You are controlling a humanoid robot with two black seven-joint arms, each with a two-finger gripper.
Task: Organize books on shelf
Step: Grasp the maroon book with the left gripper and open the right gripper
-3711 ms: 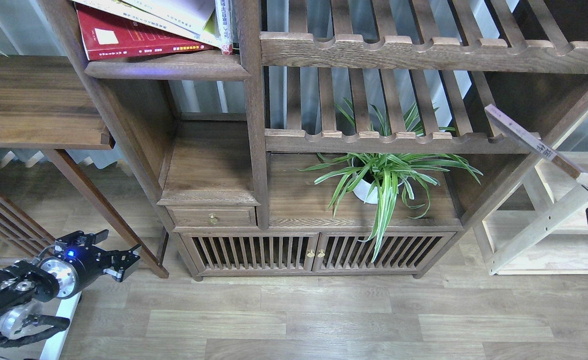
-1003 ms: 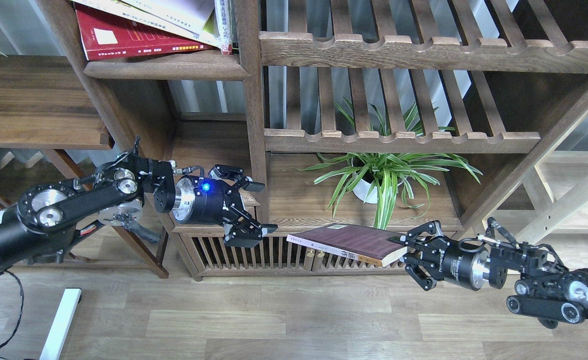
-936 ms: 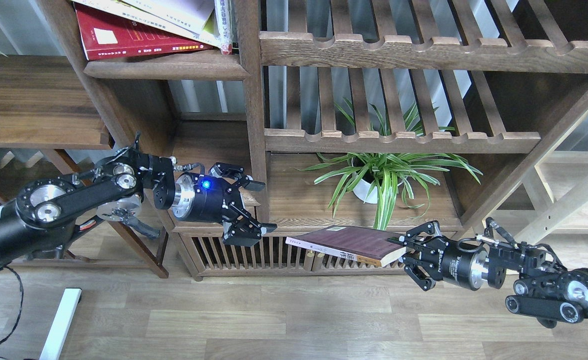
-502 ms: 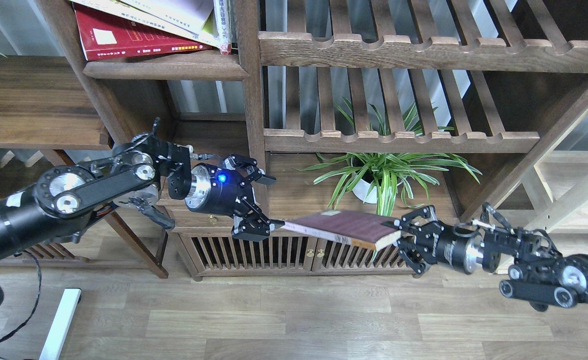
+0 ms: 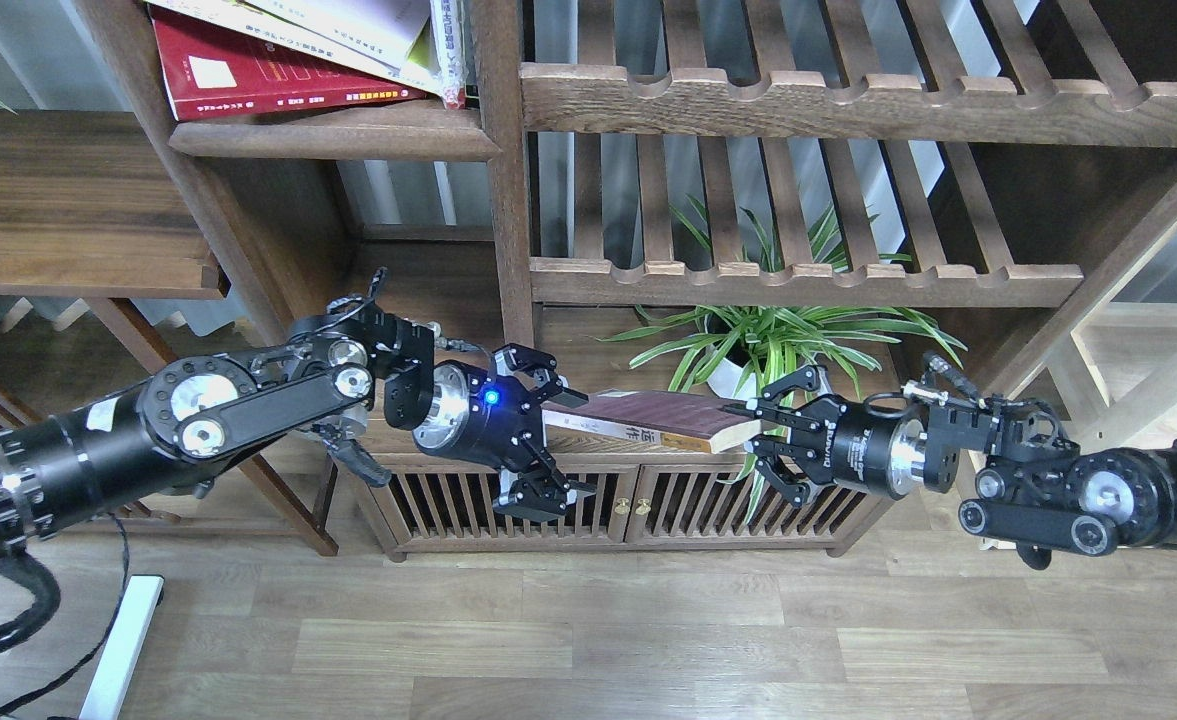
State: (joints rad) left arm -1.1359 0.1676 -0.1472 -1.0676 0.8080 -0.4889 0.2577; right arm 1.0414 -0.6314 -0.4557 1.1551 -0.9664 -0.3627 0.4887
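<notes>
Wood-plank floor nearest, then a dark cabinet with slatted doors, and behind it tall shelving.

Progress, judged from how things lie: roughly mid-task. Red book and pale book already sit on the shelf at 11 o'clock, but slumped at an angle, not squared up. Maroon book is not shelved yet; it is in mid-air in front of the cabinet top, lying about flat, spine text facing the camera.

Right hand comes in from 3 o'clock and is clamped on the book's right end, fingers above and below the page edge. Left hand comes in from 9 o'clock, spread wide, upper finger over the book's left end and lower finger hanging well below it. Cannot tell if the upper finger touches the cover. So the book bridges both hands, at 3 o'clock of the left one and 9 o'clock of the right one. Looks like a handover in progress; the left grip is not yet made.

Left to do, as I judge it: close the left hand, release the right, lift the book to the shelf, straighten the stack.

Farther back a potted plant stands on the cabinet top, just behind the right hand; slatted racks sit above it.
</notes>
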